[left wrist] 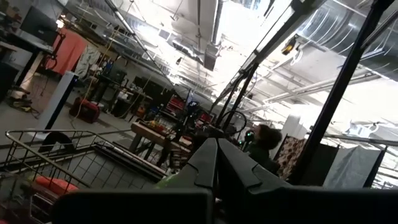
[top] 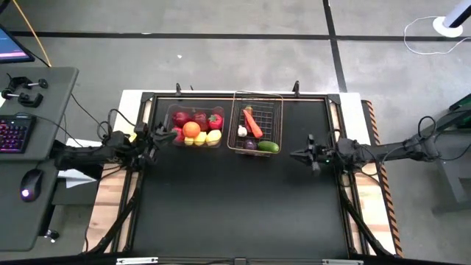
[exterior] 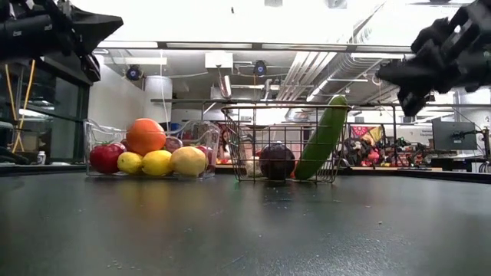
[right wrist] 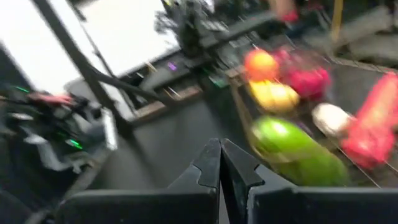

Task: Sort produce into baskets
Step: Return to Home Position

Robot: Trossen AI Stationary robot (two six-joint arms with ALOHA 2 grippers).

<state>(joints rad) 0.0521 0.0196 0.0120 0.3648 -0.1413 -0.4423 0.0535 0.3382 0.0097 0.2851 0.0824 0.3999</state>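
Note:
A clear plastic bin (top: 171,125) at the table's far middle holds red apples, an orange (top: 191,129), lemons and other fruit. To its right a copper wire basket (top: 277,103) holds a carrot (top: 252,122), garlic, an eggplant (exterior: 276,161) and a green cucumber (top: 268,146), which leans against the basket's right wall in the low view (exterior: 323,138). My left gripper (top: 171,135) is shut and empty, in the air just left of the bin. My right gripper (top: 293,155) is shut and empty, in the air right of the basket.
The black table top (top: 235,213) lies bare in front of both containers. A desk with a keyboard and mouse (top: 28,180) stands left of the table. A person shows in the room beyond in the left wrist view (left wrist: 268,138).

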